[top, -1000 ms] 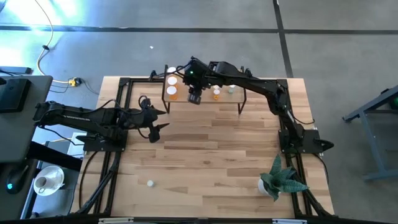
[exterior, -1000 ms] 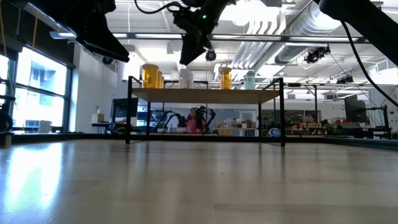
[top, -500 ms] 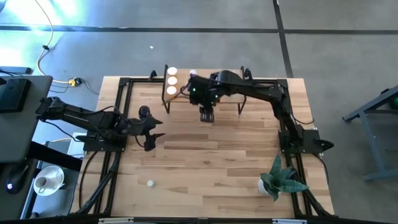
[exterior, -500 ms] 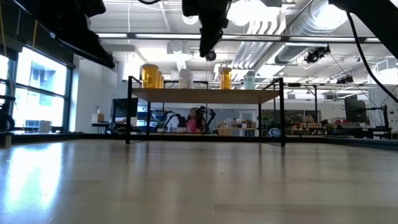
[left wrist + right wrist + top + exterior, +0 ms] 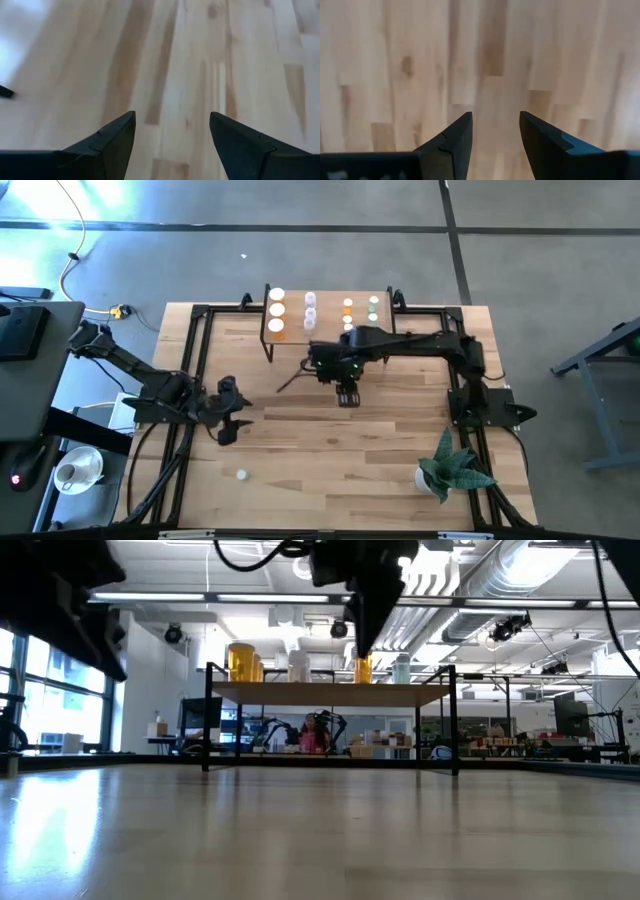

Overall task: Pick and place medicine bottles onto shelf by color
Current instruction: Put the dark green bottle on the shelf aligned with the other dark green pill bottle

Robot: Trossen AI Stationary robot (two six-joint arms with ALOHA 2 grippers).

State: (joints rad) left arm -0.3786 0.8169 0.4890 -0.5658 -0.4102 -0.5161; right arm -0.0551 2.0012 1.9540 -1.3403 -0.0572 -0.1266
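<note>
Bottles (image 5: 310, 308) stand grouped on shelf (image 5: 330, 326); one vial (image 5: 241, 474) lies loose near the table's front. Left gripper (image 5: 226, 428), jaws apart and empty, sits nearest: descend squarely over its cap. Right gripper (image 5: 347, 396), likewise parted and empty, should hold clear.

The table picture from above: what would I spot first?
Probably the two dark arms reaching over the wooden table, the right gripper near the middle and the left gripper toward the left side, both open and empty. Next, the little bottles lined up on the shelf at the far edge, and one white-capped bottle alone near the front.

high: straight down | low: tabletop level, facing shelf (image 5: 330, 692) | 2 wrists: close over bare table (image 5: 190, 75)
</note>
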